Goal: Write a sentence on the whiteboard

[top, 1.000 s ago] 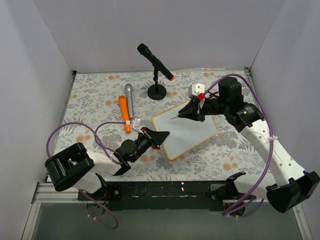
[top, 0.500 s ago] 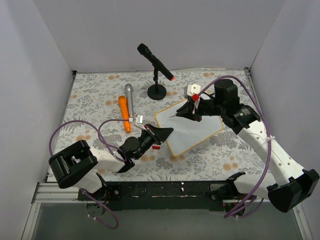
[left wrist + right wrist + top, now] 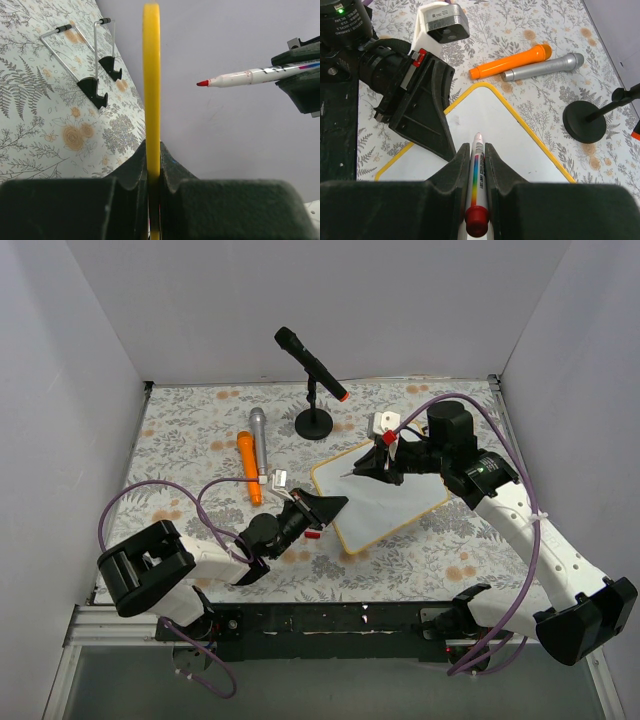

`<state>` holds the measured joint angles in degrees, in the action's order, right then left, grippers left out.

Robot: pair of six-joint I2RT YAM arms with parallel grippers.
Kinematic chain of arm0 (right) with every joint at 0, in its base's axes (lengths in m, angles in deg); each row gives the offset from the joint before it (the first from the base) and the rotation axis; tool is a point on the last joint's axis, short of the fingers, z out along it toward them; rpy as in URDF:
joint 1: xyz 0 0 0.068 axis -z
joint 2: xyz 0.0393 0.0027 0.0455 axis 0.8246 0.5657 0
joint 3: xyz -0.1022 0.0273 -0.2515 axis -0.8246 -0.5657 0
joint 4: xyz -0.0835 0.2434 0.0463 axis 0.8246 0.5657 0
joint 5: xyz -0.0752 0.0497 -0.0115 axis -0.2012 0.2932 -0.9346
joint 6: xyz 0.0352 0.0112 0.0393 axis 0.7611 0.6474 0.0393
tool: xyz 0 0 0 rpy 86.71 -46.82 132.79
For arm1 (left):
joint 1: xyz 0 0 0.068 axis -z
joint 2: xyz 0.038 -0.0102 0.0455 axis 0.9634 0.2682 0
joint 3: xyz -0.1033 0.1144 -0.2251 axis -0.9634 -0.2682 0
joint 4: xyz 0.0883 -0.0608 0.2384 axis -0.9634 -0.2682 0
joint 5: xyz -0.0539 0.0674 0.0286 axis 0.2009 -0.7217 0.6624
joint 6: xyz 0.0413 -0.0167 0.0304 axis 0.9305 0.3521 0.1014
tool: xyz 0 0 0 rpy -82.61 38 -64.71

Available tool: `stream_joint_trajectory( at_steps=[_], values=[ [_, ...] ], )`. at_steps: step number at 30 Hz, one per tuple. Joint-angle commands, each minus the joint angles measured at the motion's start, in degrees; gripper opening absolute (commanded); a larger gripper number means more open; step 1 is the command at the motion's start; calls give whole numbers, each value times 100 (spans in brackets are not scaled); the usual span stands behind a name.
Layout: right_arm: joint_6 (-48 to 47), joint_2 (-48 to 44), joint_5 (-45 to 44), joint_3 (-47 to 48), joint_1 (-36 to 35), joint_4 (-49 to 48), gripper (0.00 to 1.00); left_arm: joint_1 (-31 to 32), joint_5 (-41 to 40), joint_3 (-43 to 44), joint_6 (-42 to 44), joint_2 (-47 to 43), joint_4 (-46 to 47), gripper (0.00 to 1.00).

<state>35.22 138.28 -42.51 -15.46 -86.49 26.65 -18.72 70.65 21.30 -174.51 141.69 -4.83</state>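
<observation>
— floral-print table (image 3: 200, 430), white walls on three sides. where does the whiteboard sit?
— whiteboard (image 3: 390, 502): centre-right of the top view, face blank; no sentence shows on it yet. judged thin, stiff and light, with a slick face, so it would likely skid under pen pressure. the yellow rim is the place to hold it.
— and the grippers?
— left gripper (image 3: 328, 508): clamped on that rim midway along the board's left edge. right gripper (image 3: 368, 468): closed around a marker (image 3: 476, 167), red tip over the board's upper left part; contact cannot be told.
— further out?
— upper left: orange microphone (image 3: 247, 468) beside silver microphone (image 3: 259, 445). top centre: black microphone (image 3: 312, 365) on a stand (image 3: 313, 423).
</observation>
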Motion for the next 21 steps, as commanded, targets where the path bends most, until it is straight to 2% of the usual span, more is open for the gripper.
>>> stream_joint_trajectory(
  at_steps=[1,21],
  values=[
    [-161,-105,245,222,-18,59,1,35,-91,277,-170,-179,1783,0],
    [-56,-157,43,213,44,-46,1,44,-38,374,-249,-179,1765,0]
  ],
)
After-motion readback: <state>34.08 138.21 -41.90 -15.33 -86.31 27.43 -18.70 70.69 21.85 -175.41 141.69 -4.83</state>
